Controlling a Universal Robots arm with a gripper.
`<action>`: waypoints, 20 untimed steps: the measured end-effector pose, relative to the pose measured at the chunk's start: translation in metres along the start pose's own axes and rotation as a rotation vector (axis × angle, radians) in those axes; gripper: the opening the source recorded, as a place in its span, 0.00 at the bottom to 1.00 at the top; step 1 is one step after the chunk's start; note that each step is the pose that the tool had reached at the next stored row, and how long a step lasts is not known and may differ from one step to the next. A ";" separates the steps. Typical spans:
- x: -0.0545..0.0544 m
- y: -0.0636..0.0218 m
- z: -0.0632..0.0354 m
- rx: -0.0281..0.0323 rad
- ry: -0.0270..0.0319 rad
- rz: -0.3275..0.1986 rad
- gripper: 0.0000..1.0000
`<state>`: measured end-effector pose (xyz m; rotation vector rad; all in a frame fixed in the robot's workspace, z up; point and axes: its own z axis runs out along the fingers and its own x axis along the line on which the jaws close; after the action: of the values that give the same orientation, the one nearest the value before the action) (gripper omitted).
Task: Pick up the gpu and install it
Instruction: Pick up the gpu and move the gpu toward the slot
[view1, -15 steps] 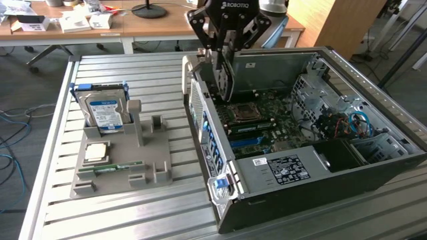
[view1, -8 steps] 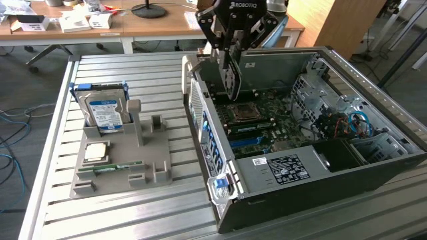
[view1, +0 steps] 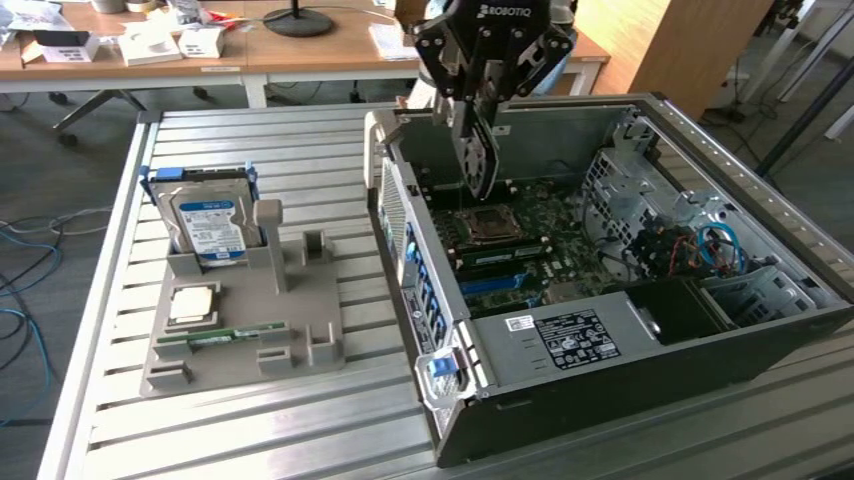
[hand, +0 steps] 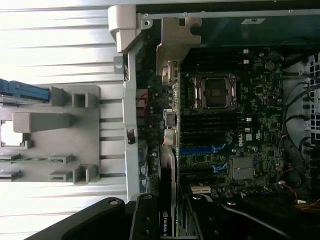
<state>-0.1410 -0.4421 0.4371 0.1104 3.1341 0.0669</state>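
My gripper (view1: 477, 100) is shut on the gpu (view1: 479, 155), a thin dark card that hangs edge-down over the open computer case (view1: 747, 345). The card's lower edge is well above the green motherboard (view1: 541, 235), beside the CPU socket (view1: 486, 224) and near the case's rear wall. In the wrist view I see the gpu (hand: 170, 150) edge-on between my fingers (hand: 145, 220), its silver bracket (hand: 176, 42) at the far end, over the motherboard (hand: 225, 130) and its blue slots.
On the exterior view's left, a grey holder (view1: 247, 330) carries a hard drive (view1: 210, 225), a CPU chip (view1: 194, 303) and a green memory stick (view1: 220, 335). Everything stands on a slatted metal table (view1: 267, 140). Cables (view1: 707, 245) crowd the case's right side.
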 end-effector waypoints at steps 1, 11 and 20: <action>-0.002 0.0001 0.0000 0.0000 0.0000 0.000 0.26; -0.024 0.0017 0.0001 0.0001 0.0001 0.000 0.26; -0.043 0.0030 0.0002 0.0000 0.0001 0.000 0.26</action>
<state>-0.0980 -0.4421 0.4371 0.1104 3.1342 0.0669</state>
